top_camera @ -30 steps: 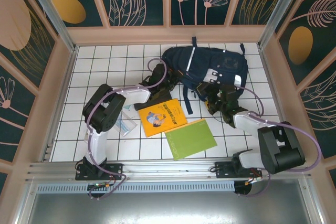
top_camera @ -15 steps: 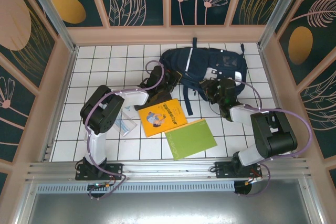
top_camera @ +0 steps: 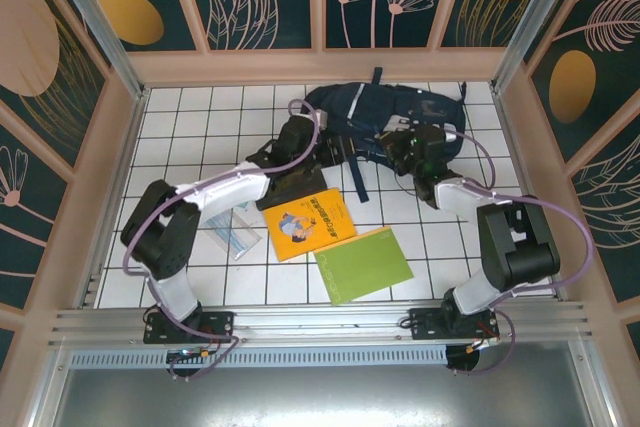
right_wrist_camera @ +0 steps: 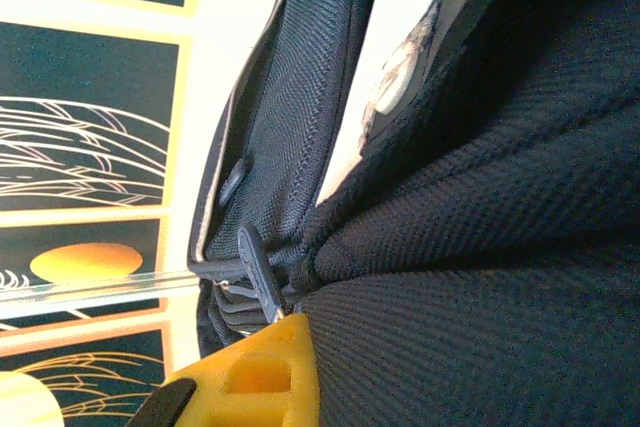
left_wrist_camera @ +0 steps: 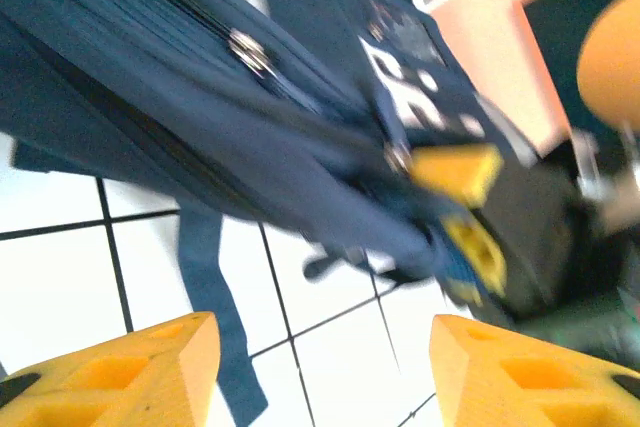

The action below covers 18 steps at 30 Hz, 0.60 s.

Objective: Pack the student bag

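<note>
- Whereas a second ago the student bag (top_camera: 385, 112) spreads further toward the arms, it now sits a little closer to the far wall (top_camera: 320, 65), at the far middle-right of the white tiled table (top_camera: 190, 127).
- Since then the left arm has stretched out across the tiles, and the left gripper (left_wrist_camera: 320, 322) has let go: its yellow fingers stand apart with nothing between them, just beside the bag's left end.
- Over the same second the right gripper (left_wrist_camera: 465, 209) has gone from wide open to clenched, and the left wrist view shows its yellow tips pinching a fold of the bag's navy fabric on the right half.
- Both books and the packet lie where they lay before.
- Count: one bag, one yellow book (top_camera: 308, 224), one green folder (top_camera: 363, 263), one small clear packet (top_camera: 237, 232), two arms.
- One dark strap (top_camera: 357, 179) trails from the bag toward the yellow book, ending just short of it.
- The yellow book and the green folder touch at a corner near the table's middle; the packet lies just left of the book, beside the left arm.
- Walls close the table on the far, left and right sides; a metal rail (top_camera: 320, 322) runs along the near edge.
- Bare tiles lie at the far left, along the left wall, and at the near right between the folder and the right arm's base.
</note>
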Motion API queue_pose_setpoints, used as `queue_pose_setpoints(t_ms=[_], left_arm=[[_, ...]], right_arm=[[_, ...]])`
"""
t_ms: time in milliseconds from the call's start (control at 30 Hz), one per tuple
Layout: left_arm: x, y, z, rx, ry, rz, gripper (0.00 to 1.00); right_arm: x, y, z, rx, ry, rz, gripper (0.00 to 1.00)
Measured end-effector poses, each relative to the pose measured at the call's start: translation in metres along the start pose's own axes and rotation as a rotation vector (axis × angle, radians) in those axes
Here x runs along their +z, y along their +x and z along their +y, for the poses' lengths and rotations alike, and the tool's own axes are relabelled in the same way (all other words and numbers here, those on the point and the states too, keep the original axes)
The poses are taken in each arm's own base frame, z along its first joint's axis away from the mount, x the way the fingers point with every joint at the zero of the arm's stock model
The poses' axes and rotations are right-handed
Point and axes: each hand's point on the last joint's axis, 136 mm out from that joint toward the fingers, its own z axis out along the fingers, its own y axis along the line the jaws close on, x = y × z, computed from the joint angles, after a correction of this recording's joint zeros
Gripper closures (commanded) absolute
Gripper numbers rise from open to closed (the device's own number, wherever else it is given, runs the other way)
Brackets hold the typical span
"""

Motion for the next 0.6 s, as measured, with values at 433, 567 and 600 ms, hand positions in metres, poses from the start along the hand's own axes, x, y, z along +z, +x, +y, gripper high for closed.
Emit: queue_pose_setpoints(t_ms=[433,567,600], left_arm=[[0.035,0.044,-0.004,0.371,-0.036,0.058,0.45],[0.058,0.042,0.003,0.396,-0.064,0.049,0.45],[0.063,0.04,0.003,0.399,-0.062,0.043,0.45]], right_arm=[[0.018,0.006,0.001,0.075,0.003,0.047,1.0],[0.017,0.006,0.002,0.078,0.0,0.052,1.0],[0.016,0.007,0.003,0.078,-0.002,0.052,1.0]])
